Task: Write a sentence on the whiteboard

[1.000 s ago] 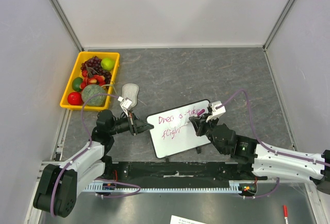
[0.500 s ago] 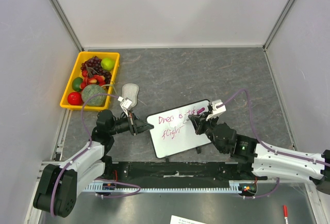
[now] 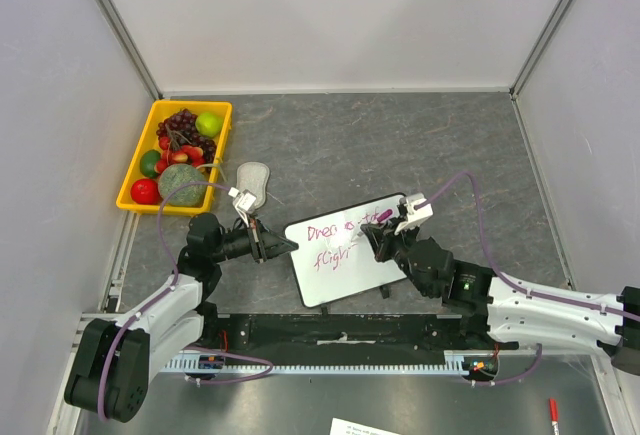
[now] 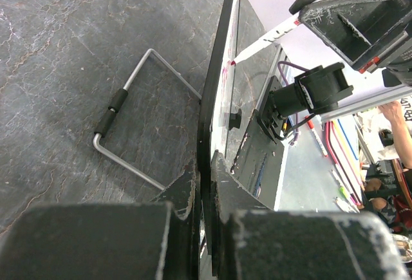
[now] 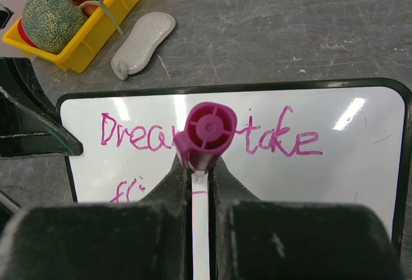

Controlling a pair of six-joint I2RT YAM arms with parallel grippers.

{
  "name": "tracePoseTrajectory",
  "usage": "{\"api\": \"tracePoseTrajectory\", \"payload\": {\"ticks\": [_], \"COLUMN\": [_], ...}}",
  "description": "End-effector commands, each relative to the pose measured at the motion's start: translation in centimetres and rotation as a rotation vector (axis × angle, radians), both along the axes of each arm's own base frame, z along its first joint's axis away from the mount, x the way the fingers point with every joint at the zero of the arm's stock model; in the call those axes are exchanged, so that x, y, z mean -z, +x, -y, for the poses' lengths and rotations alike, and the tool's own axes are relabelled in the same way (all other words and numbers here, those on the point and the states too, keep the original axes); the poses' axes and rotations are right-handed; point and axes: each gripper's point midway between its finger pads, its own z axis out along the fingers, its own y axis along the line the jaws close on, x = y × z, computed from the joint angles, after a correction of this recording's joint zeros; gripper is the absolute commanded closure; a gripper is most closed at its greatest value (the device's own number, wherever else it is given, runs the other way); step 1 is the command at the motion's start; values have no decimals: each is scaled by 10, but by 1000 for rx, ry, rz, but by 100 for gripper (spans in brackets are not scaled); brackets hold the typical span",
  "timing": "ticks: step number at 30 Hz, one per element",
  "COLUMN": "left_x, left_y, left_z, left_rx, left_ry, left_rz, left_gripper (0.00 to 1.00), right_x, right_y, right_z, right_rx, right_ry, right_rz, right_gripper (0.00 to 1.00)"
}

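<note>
The whiteboard [image 3: 345, 280] stands tilted on the table between my arms. The sentence [image 3: 335, 233] is in magenta: "Dream" and "take" on the first line, "flight" below. My left gripper [image 3: 285, 245] is shut on the whiteboard's left edge; the left wrist view shows the black frame [image 4: 215, 100] clamped in the left gripper [image 4: 205, 164]. My right gripper [image 3: 385, 237] is shut on a pink-capped white marker [image 3: 385, 217]. In the right wrist view the marker [image 5: 207, 132], held in the right gripper [image 5: 201, 170], hides the gap between "Dream" and "take" [image 5: 296, 141]. Its tip [image 4: 233, 61] touches the board.
A yellow bin [image 3: 135, 190] of fruit sits at the far left. A grey oval eraser pad [image 3: 252, 180] lies just beyond the left gripper. The board's wire stand [image 4: 129, 119] rests on the table behind it. A red marker [image 3: 552, 410] lies off the table, near right.
My right gripper has moved slightly left with the marker along the first line. The left gripper and the board have not moved.
</note>
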Motion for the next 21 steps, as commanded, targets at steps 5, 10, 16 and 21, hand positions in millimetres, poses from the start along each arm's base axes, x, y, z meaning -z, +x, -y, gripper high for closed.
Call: {"api": "tracePoseTrajectory", "payload": {"ticks": [5,10,16,21], "left_x": [0,-1,-1,0], "left_y": [5,5,5,5], "left_z": [-1,-1,-1,-1], "left_rx": [-2,-2,-2,-2], "left_ry": [27,26,26,26], "left_rz": [91,92,92,90], "left_gripper": [98,98,98,98], "right_x": [27,39,55,58], "right_y": [-6,-11,-17,-19], "right_z": [6,9,12,17], "right_rx": [-8,-23,-41,-32], "right_ry": [-31,-53,-73,-73], "right_rz": [-56,-79,-115,-128], "right_gripper": [100,100,100,100]}}
